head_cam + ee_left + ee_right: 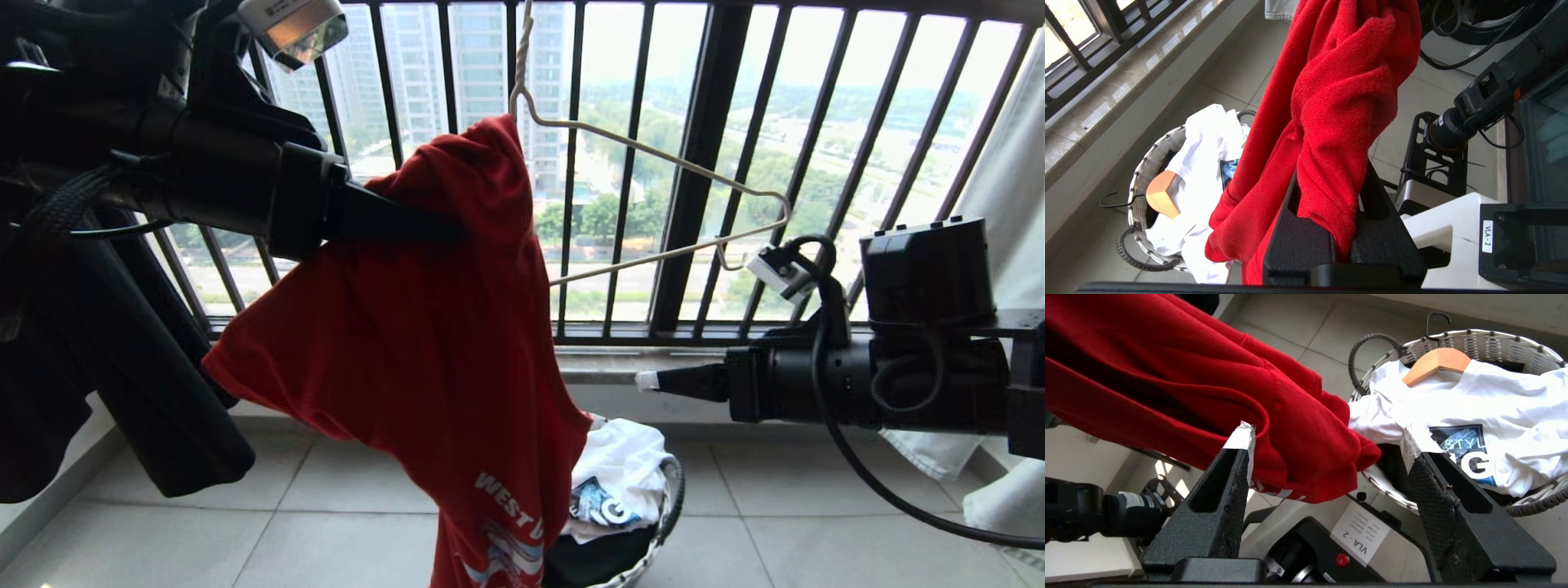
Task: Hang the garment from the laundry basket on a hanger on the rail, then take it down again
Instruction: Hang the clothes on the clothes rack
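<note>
The red garment [424, 351] hangs bunched over the left shoulder of the white wire hanger [669, 159], whose neck runs up out of view. The rail is out of view. My left gripper [453, 229] reaches in from the upper left and is shut on a thick fold of the garment [1339, 81], with the cloth pinched between its black fingers [1331, 171]. My right gripper [653, 380] is level at the right, pointing towards the shirt, and stands open [1327, 435]. The garment's lower end [1306, 457] hangs just beyond its taped fingertips. The laundry basket [665, 514] stands on the floor below.
A white printed T-shirt [1494, 400] and a wooden hanger [1437, 361] lie in the basket. Dark balcony bars [694, 163] stand behind. Black clothing [98, 367] hangs at the left and pale cloth [1004, 180] at the right. The robot's base [1359, 539] is below.
</note>
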